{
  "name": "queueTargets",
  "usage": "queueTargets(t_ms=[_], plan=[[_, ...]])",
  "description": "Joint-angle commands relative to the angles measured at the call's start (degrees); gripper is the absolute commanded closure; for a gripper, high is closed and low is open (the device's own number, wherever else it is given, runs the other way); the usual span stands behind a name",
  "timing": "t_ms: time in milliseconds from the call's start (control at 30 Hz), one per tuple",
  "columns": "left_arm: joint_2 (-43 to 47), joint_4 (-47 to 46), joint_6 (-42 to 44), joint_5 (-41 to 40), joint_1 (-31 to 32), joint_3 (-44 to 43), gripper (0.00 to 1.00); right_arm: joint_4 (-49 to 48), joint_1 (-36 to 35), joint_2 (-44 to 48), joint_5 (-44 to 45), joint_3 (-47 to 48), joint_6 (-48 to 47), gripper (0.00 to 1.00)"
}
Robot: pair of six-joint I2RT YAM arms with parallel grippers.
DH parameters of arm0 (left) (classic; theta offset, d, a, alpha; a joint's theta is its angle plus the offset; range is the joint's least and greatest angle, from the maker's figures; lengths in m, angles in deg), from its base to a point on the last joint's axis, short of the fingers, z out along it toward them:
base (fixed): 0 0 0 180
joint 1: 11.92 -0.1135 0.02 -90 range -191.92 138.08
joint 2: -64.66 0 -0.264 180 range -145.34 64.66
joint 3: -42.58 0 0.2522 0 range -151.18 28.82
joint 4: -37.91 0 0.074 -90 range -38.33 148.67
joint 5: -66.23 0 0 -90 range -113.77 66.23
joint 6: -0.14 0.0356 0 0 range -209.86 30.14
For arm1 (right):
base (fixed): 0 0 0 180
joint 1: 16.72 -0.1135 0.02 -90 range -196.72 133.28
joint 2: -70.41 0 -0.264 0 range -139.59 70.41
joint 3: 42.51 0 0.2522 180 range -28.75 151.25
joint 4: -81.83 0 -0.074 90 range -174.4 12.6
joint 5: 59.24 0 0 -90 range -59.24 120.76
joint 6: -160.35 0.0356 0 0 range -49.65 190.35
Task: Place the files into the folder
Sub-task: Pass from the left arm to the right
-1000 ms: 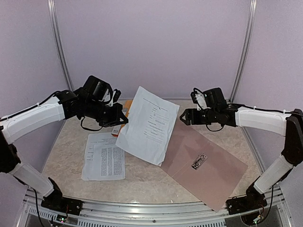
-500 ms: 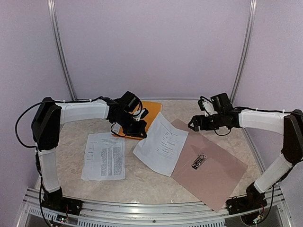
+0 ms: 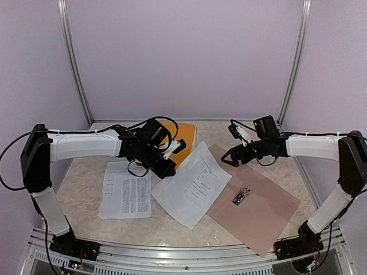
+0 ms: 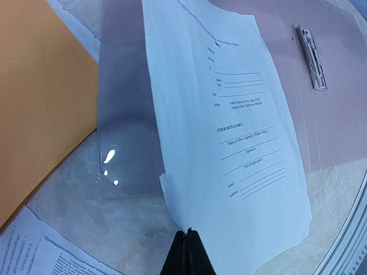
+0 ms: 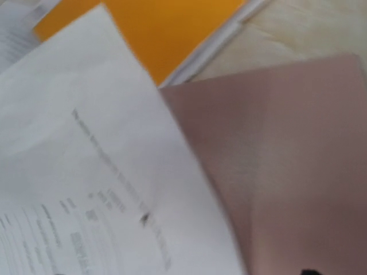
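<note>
**A:** What takes up most of the table [image 3: 86, 175]?

**B:** The pinkish-brown folder [image 3: 266, 209]. It lies open and flat at the lower right of the overhead view.

**A:** And the paper?

**B:** One white printed sheet [image 3: 192, 183] sits at the centre. Its right edge overlaps the folder's left edge. The left wrist view shows it bowed up off the table. A stack of printed pages [image 3: 126, 195] lies flat at the lower left, apart from the folder.

**A:** Anything behind them?

**B:** An orange cover [image 3: 184, 137], upper centre, partly hidden by the left arm.

**A:** The grippers?

**B:** The left gripper [image 3: 168, 170] is pinched tight on the sheet's left edge. The right gripper [image 3: 229, 158] hangs over the folder's upper corner with its fingers spread wide, holding nothing.

**A:** The smallest thing?

**B:** A metal clip [image 3: 241, 195] in the middle of the folder.
</note>
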Motion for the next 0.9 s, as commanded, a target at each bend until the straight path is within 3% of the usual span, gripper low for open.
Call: queueTargets(t_ms=[0, 300, 467, 733, 867], plan=[[6.8, -5.3, 8.2, -1.9, 2.4, 7.0, 1.0, 1.0, 0.4, -2.3, -7.0, 1.7, -11.4, 0.14], [11.4, -7.4, 12.0, -2.6, 3.4, 10.9, 1.0, 5.8, 0.5, -10.2, -20.7, 6.8, -19.6, 0.18], [10.4, -7.9, 12.3, -3.0, 3.3, 10.9, 1.0, 5.4, 0.4, -11.4, -27.7, 4.9, -20.5, 0.26], [10.0, -9.7, 11.0, -2.6, 2.2, 10.8, 1.0, 4.6, -0.4, -12.3, -28.6, 3.3, -19.5, 0.59], [10.2, -10.4, 10.4, -1.5, 1.5, 11.2, 1.0, 4.3, -0.6, -11.5, -26.1, 3.6, -17.6, 0.84]])
